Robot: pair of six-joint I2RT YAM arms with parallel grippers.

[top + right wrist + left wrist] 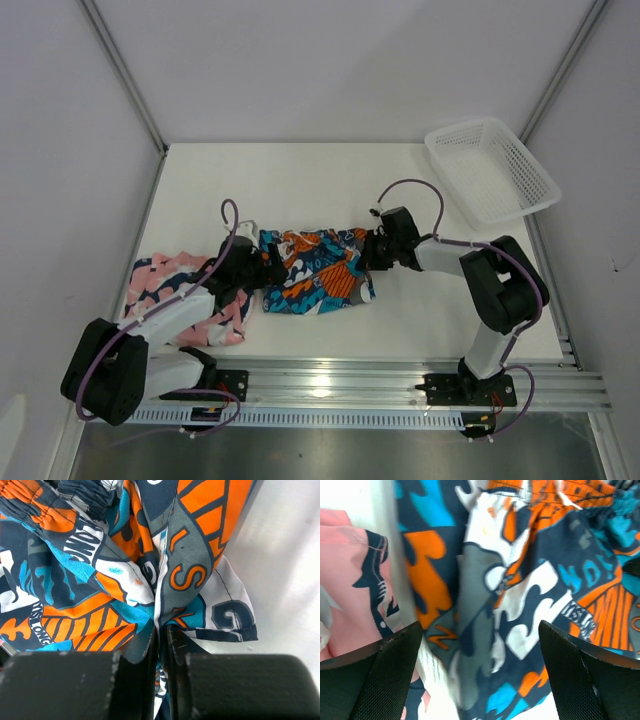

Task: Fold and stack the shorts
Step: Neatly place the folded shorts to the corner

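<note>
The patterned shorts (318,270) in blue, teal, orange and white lie crumpled at the table's middle. They also fill the left wrist view (520,590) and the right wrist view (100,570). The pink shorts (175,295) with navy-and-white shapes lie at the left, partly under the left arm; a pink edge shows in the left wrist view (350,585). My left gripper (272,268) is open over the patterned shorts' left edge, its fingers (380,680) wide apart. My right gripper (372,250) is shut on a pinch of the patterned shorts' right edge (162,645).
A white mesh plastic basket (490,172) stands tilted at the table's back right corner. The metal rail (400,385) runs along the near edge. Grey walls close in on the left and right.
</note>
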